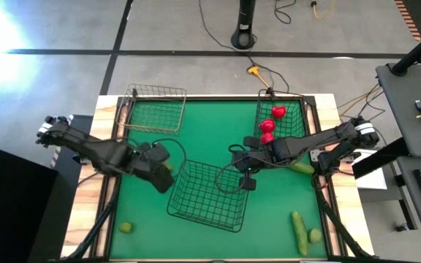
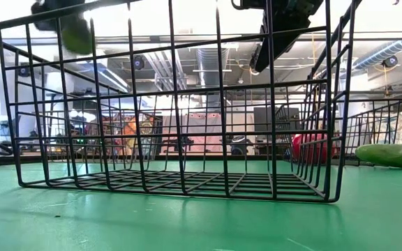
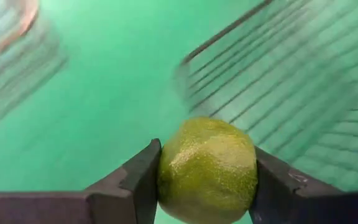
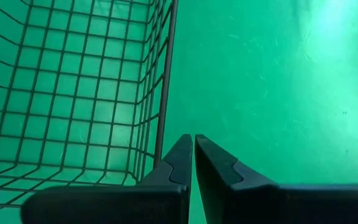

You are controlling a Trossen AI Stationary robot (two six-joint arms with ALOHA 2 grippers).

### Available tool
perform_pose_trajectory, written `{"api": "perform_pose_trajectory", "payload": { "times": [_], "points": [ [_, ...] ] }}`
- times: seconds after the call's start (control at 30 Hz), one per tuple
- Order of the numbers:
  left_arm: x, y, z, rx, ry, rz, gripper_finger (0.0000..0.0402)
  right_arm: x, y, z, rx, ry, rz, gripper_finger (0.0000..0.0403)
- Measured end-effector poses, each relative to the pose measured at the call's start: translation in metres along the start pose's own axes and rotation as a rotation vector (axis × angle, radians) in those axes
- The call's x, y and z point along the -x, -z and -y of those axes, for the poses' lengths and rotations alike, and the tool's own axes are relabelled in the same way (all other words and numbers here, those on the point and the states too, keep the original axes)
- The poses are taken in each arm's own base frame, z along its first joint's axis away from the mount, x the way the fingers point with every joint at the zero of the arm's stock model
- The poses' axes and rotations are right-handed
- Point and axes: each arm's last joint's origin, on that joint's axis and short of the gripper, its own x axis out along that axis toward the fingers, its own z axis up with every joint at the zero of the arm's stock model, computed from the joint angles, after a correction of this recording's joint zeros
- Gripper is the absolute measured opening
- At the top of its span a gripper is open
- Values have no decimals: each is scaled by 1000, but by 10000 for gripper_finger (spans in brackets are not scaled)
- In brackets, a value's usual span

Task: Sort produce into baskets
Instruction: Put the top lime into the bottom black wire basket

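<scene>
A loose lime [image 1: 126, 227] lies on the green mat [image 1: 218, 131] near its front left corner. Behind it, at the back left, stands a small wire basket [image 1: 154, 109], apparently with nothing in it. The left gripper [image 1: 164, 172] hangs just beside the left wall of the large basket [image 1: 209, 194], its fingers [image 3: 135, 180] clamped on a yellow-green lime [image 3: 207, 163]; from above that fruit is mostly hidden by the gripper, and the wrist view around it is smeared, so the mesh behind is hard to read. The large basket sits mid-table and looks empty in the low view. The right gripper [image 1: 248, 183] hovers at that basket's right rim, fingers pressed together on nothing [image 4: 194, 163]. Behind it, the narrow basket [image 1: 282, 120] at the back right holds red tomatoes [image 1: 270, 124]; the arm covers part of them, so their count is unclear. One cucumber [image 1: 302, 167] pokes out from under the right arm, half hidden. Another cucumber [image 1: 299, 232] lies near the front right corner with a second loose lime [image 1: 315, 235] just beside it
</scene>
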Motion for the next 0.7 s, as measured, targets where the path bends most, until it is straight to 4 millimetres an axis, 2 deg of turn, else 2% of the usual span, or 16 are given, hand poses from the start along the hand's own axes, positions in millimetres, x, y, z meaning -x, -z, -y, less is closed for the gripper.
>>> {"api": "perform_pose_trajectory", "payload": {
  "times": [0.1, 0.2, 0.37, 0.53, 0.7],
  "points": [
    [4, -6, 23, -80, 122, 109, 166, 0, 1, 0, -7, 0, -7, 13],
    [-8, -13, 43, -136, 193, 172, 166, 0, 1, 0, -6, -1, -9, 13],
    [-49, -19, 62, -227, 111, 119, 166, 5, 8, 1, -45, 13, -85, 13],
    [-93, -21, 79, -351, 119, -55, 166, 17, 23, 1, -129, 81, -250, 13],
    [-120, -29, 101, -401, 161, -142, 166, 22, 28, -2, -163, 97, -300, 13]
  ]
}}
